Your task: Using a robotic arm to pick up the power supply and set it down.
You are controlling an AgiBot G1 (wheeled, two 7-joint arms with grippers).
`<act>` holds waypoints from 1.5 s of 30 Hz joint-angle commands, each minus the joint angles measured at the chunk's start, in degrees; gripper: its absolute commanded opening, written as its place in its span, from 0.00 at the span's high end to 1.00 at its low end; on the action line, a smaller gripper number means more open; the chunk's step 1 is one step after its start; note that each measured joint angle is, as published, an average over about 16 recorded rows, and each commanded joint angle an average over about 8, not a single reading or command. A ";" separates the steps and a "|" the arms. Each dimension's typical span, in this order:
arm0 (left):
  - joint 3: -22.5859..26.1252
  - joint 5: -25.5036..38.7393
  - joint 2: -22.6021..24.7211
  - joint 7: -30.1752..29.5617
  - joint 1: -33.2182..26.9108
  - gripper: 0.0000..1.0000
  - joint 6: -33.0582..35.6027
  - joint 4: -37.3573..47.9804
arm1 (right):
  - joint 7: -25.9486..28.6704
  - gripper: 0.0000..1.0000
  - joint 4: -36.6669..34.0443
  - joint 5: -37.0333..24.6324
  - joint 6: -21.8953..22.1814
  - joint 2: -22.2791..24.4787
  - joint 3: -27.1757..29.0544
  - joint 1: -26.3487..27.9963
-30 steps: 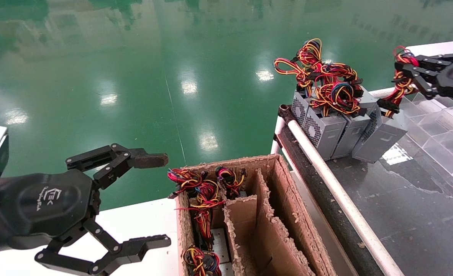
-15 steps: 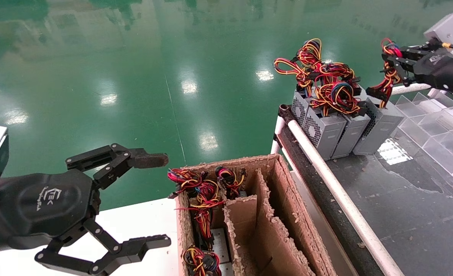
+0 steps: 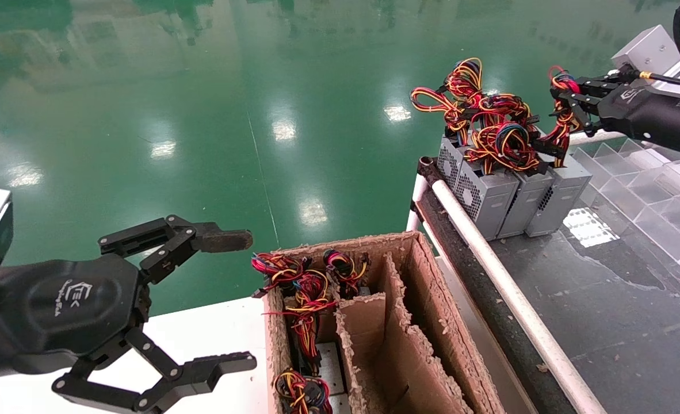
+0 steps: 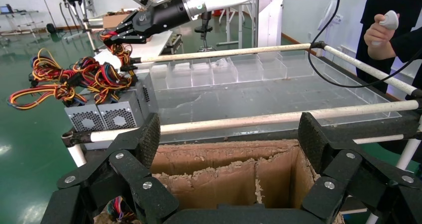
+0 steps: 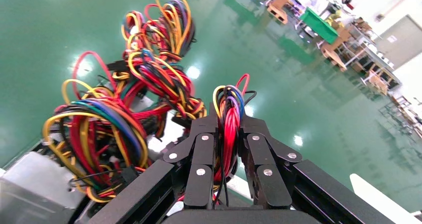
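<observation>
The power supply (image 3: 560, 194), a slim grey box, stands upright on the dark table (image 3: 616, 310) as the rightmost of a group of four. Its red, yellow and black wire bundle (image 5: 228, 102) runs up into my right gripper (image 3: 567, 103), which is shut on the wires just above the box. The right wrist view shows the bundle pinched between the gripper (image 5: 228, 127) jaws. In the left wrist view the same gripper (image 4: 119, 32) hangs over the group (image 4: 107, 117). My left gripper (image 3: 245, 300) waits open and empty beside the cardboard box.
A torn cardboard box (image 3: 432, 322) with dividers holds more wired power supplies (image 3: 300, 299) at its left side. A white pipe rail (image 3: 489, 264) edges the table. Clear plastic compartments (image 3: 650, 178) lie right of the group. A person (image 4: 393, 30) holding a controller stands beyond the table.
My right gripper moved left toward the group with the wires in it. The hanging power supply swung from tilted to upright against the other three boxes. The left arm stayed still.
</observation>
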 commanded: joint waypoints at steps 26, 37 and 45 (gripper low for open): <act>0.02 -0.01 -0.01 0.01 0.00 0.00 -0.01 0.00 | 1.22 0.00 -1.07 -2.06 -2.26 -0.15 -1.46 1.60; 0.02 -0.01 -0.01 0.01 -0.01 0.00 -0.01 0.00 | 5.90 0.00 -2.61 -0.47 -4.65 1.57 -0.35 3.08; 0.02 -0.02 -0.01 0.01 0.00 0.00 -0.02 0.01 | 14.02 0.00 -3.49 6.06 -11.55 4.79 4.05 4.78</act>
